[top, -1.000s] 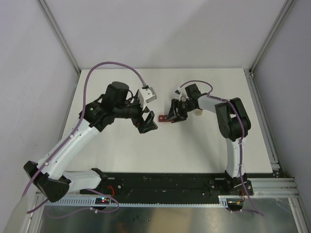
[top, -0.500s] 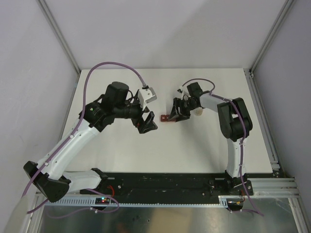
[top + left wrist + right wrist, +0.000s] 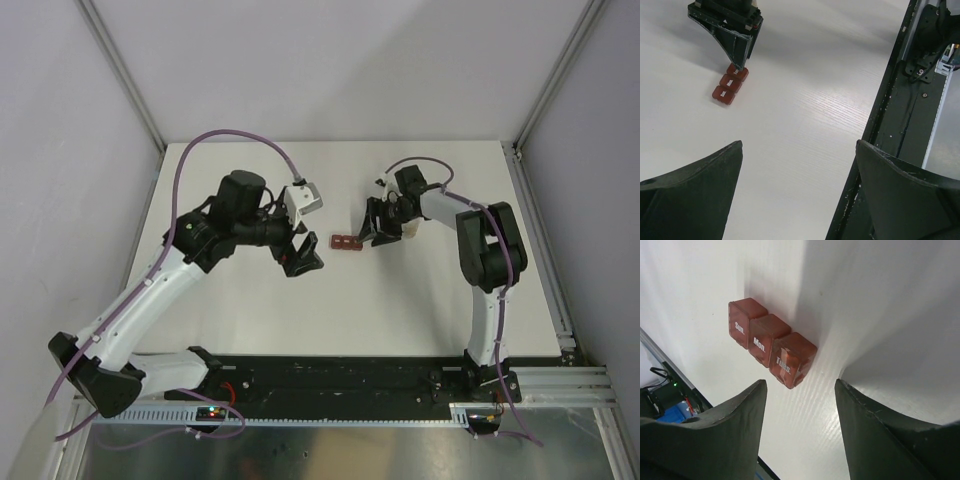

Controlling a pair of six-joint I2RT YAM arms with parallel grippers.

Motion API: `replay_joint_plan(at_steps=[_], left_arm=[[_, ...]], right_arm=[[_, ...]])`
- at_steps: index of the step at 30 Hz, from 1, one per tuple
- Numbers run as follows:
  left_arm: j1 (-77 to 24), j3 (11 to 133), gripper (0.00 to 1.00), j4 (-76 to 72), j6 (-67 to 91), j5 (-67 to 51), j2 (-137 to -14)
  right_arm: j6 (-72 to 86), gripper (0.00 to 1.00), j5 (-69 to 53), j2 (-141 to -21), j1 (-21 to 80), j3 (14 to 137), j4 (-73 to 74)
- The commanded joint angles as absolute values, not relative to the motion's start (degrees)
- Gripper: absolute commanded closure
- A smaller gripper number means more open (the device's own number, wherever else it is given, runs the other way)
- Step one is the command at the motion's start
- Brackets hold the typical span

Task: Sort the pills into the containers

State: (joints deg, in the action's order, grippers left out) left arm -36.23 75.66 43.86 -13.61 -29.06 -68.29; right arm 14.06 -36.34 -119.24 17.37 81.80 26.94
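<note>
Right wrist view is showing the right claw (image 3: 800, 384) standing roughly half open with nothing between its fingers, its tips hanging close by the "Tues." end of the containers (image 3: 771, 342). Whether a tip is touching the plastic I cannot tell. The strip is lying flat, its three dark red compartments reading Sun., Mon. and Tues., and all three lids are looking shut. The pills are not showing in any view.

Judging from this, the step in hand is backing the right claw away from the strip. Getting a lid up well is likely meaning one fingertip catching the lip of a single lid rather than pinching the whole strip. The strip is looking light, so it may be skating away on the smooth board under any sideways push. Bracing the other end would be helping.

The left claw (image 3: 799, 145) is hanging wide open and empty, well off to the left of the strip in the top view, and is seeming free for that job.

Around them the white surface (image 3: 400, 300) is lying pale and faintly grained. A black rail (image 3: 350, 375) is running along its near edge, and plain grey walls (image 3: 330, 70) are closing in the far side behind slanting metal posts (image 3: 545, 90).
</note>
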Motion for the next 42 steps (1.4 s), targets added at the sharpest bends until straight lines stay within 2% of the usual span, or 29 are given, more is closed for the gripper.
replay_joint_plan(at_steps=[1,17,42], left_arm=[[-36.01,75.09,0.02,42.56,-15.06,-29.0,-65.92],[-36.03,73.81,0.02,42.62,-15.4,-27.98,-63.68],[-36.04,71.84,0.0,42.54,-17.12,-21.98,-60.4]], right_arm=[[11.23,0.38,-32.84,-114.59,16.29,82.97,28.73],[6.62,0.38,-25.76,-112.0,13.15,82.25,31.51],[1.11,0.36,-30.63,-108.55,14.26,85.04,36.0]])
